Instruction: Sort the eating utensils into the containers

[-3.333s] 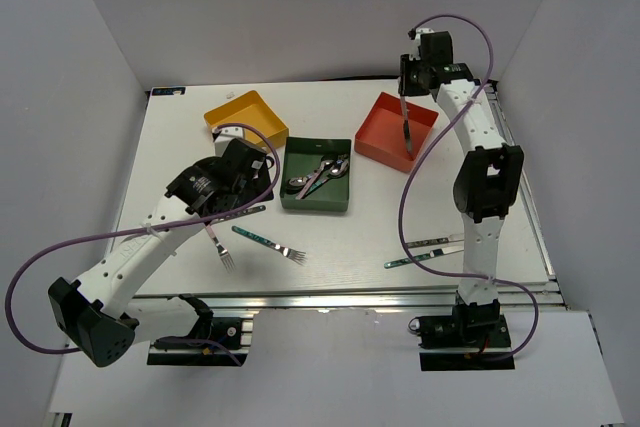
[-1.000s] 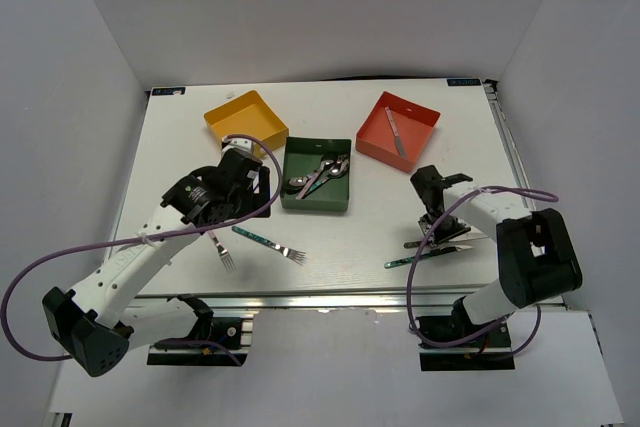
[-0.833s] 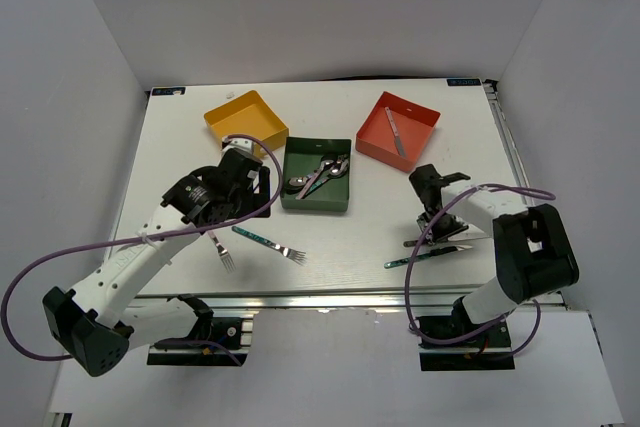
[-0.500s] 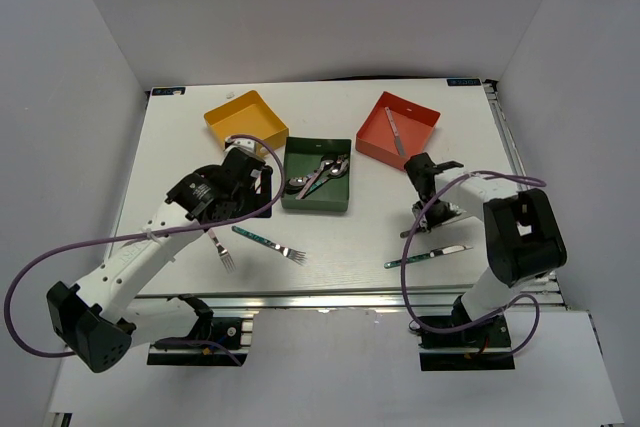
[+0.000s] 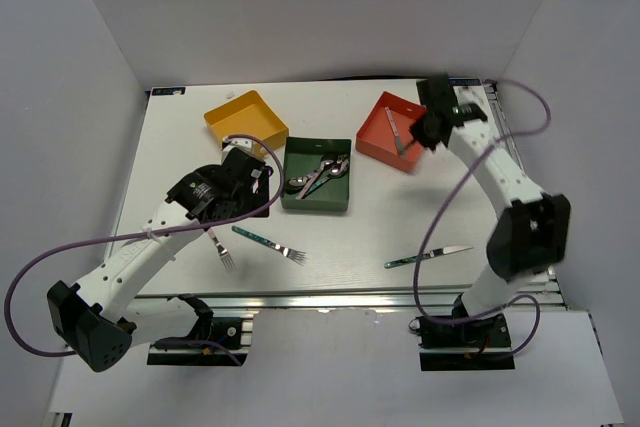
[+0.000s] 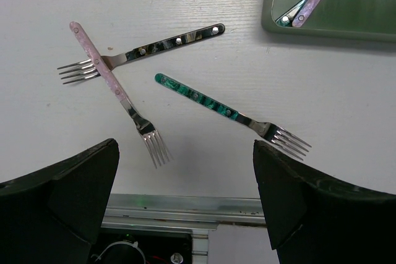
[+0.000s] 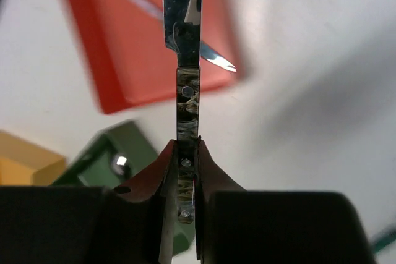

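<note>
Top view: the right fingers (image 5: 420,133) hang over the near corner of the shallow square red-orange tray (image 5: 372,150). A teal-handled metal knife (image 5: 428,256) lies well apart from them on the white worktop (image 5: 180,137).

Left wrist: the left fingers (image 6: 74,190) are spread wide and empty. Beyond them a pink-handled fork (image 6: 114,94) crosses a dark-handled fork (image 6: 164,42), with a teal-handled fork (image 6: 213,104) beside these.

Right wrist: the fingers pinch a dark-handled knife (image 7: 187,100), its blade over the tray.

Left arm (image 5: 135,255) and right arm (image 5: 497,165): my white link shells, black joint housings. One purple cable (image 5: 75,244) loops loosely beside each. My pincer fingers (image 6: 68,196): matte black, broad, wedge-shaped.
</note>
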Action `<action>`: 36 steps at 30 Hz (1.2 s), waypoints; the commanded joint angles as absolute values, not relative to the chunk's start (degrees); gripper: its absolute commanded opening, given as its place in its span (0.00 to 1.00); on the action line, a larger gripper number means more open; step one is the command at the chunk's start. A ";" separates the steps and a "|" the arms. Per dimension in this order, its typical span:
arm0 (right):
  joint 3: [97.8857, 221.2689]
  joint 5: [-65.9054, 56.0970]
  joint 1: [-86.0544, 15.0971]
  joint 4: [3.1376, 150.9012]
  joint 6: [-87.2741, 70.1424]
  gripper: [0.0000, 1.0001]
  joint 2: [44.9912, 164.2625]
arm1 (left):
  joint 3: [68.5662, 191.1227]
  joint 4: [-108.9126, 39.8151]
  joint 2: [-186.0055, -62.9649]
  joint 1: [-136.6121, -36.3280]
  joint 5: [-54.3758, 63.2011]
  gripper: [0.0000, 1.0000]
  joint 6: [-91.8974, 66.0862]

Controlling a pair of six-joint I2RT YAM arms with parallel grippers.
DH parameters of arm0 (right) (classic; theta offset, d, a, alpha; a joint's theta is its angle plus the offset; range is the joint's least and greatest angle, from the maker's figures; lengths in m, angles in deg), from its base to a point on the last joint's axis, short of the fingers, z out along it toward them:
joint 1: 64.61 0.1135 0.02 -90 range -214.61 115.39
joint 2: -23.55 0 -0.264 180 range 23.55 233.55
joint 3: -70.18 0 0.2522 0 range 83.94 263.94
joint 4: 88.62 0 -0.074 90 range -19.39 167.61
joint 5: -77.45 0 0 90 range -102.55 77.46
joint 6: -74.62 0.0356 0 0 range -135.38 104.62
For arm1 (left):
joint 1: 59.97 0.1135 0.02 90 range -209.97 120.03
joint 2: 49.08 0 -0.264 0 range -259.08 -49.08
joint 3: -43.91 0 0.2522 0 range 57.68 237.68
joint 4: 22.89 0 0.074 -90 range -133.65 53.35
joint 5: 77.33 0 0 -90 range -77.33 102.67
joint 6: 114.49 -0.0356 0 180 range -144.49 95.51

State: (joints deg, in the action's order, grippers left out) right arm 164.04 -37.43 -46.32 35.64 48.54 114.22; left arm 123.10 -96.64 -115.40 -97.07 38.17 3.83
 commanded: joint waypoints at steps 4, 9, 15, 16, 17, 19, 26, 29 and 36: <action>209.05 -31.26 -47.20 29.40 10.58 0.00 147.66 | 126.40 -97.82 -114.74 -97.06 40.70 0.98 6.01; 219.58 -32.57 -47.38 26.26 -2.18 0.00 155.12 | 126.14 -99.49 -113.15 -97.06 42.38 0.98 7.15; 206.55 -32.93 -48.26 32.70 -6.94 0.00 150.81 | 126.06 -100.29 -112.62 -97.06 42.29 0.98 8.39; 207.16 -32.76 -48.34 32.09 -7.55 0.00 151.59 | 126.05 -99.94 -112.71 -97.06 42.21 0.98 8.12; 208.21 -32.50 -48.43 31.91 -8.95 0.00 151.86 | 125.97 -99.76 -112.80 -97.06 42.12 0.98 8.04; 208.66 -32.67 -48.43 31.48 -9.93 0.00 152.39 | 125.79 -99.23 -113.59 -97.06 41.86 0.98 7.69; 205.23 -32.15 -48.61 32.44 -13.18 0.00 152.04 | 125.70 -98.09 -115.00 -97.06 40.62 0.98 6.28; 204.36 -31.80 -48.61 32.09 -13.80 0.00 151.43 | 125.26 -97.83 -114.91 -97.06 40.54 0.98 5.66; 203.82 -28.10 -48.61 31.13 -10.56 0.50 145.99 | 124.12 -96.42 -115.08 -97.06 39.22 0.98 4.87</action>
